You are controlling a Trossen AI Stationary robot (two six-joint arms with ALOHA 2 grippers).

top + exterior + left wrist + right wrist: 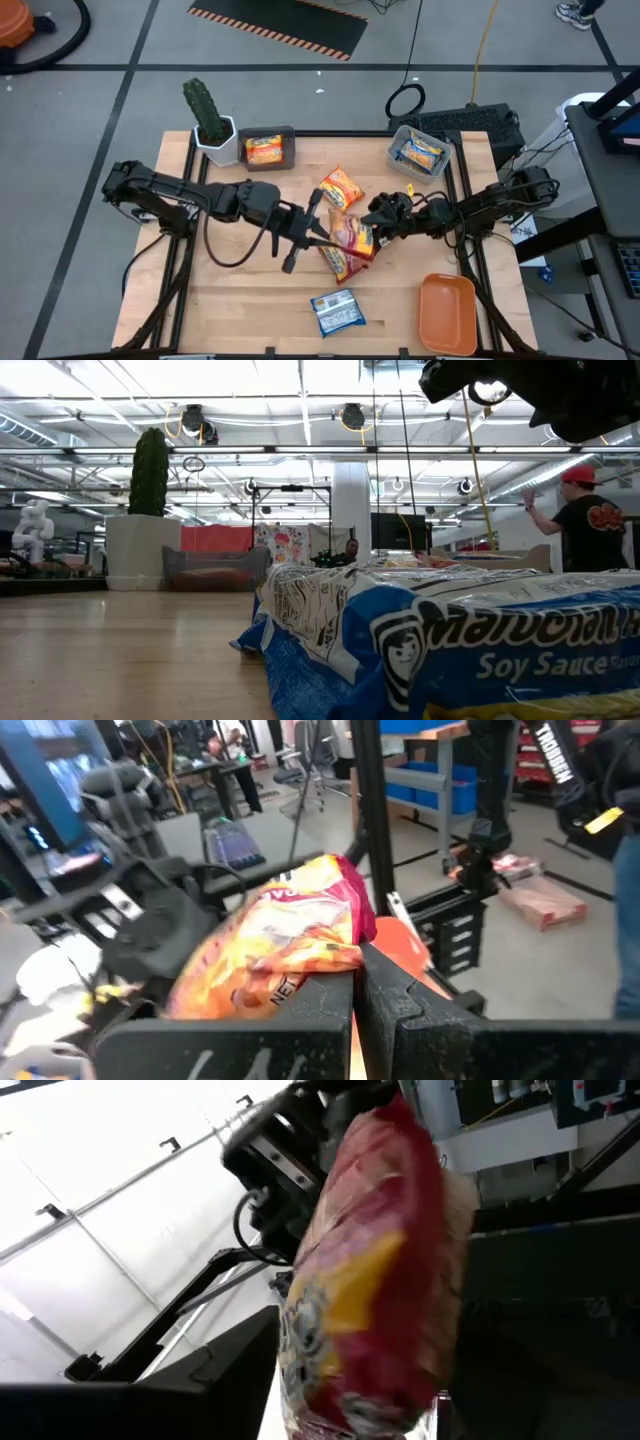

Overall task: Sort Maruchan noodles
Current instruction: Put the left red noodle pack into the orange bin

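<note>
Mid-table handover in progress: left gripper is clamped tight on the edge of a red-and-orange packet, held up off the wood near table centre; its wrist view shows the two fingers pressed together with the wrapper pinched between them. Right gripper faces it from the 3 o'clock side with its jaws spread around the other end of the same packet, not yet pinching as far as I can tell. To do this well, I'd say the right should close square on the flat of the wrapper, not a crinkled corner, and get a firm bite before the left lets go; release too soon and the packet drops onto the ones below. Other noodles: one orange packet lying loose just at 12 o'clock of the grippers, another orange one on the table under the held packet, a blue packet near the front edge at 6 o'clock, filling the low view. Already binned: an orange one in the dark bin at 11 o'clock, a blue one in the grey bin at 1 o'clock. Orange tray at 4 o'clock looks bare, probably where the red one goes, a guess. Cactus pot sits far left-back, clear of the work. A person stands well behind the table.
</note>
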